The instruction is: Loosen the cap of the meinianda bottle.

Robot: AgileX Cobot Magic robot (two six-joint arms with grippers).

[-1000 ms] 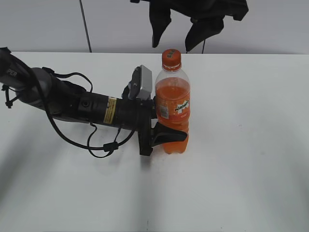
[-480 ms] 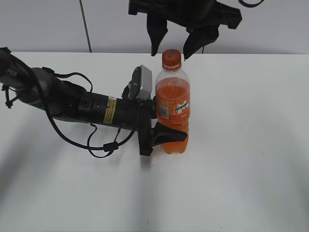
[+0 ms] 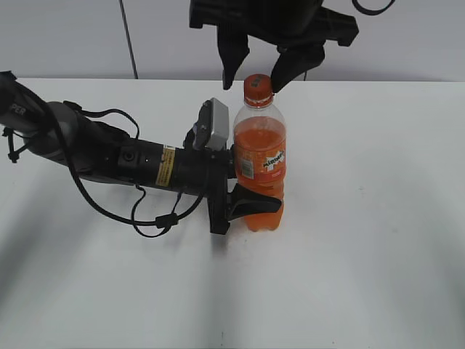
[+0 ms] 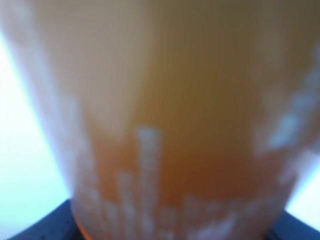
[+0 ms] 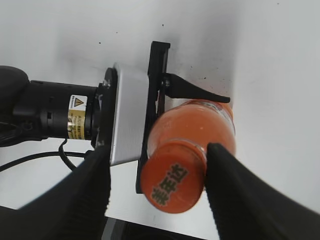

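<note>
Between the spread fingers of the right claw (image 3: 254,78) sits the cap (image 3: 258,89), not yet pinched

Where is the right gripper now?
In the exterior view the right gripper hangs open at top centre, its fingers on either side of the cap of the bottle.

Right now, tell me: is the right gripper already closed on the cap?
No. The right gripper is open, its fingers flanking the cap with gaps.
</note>
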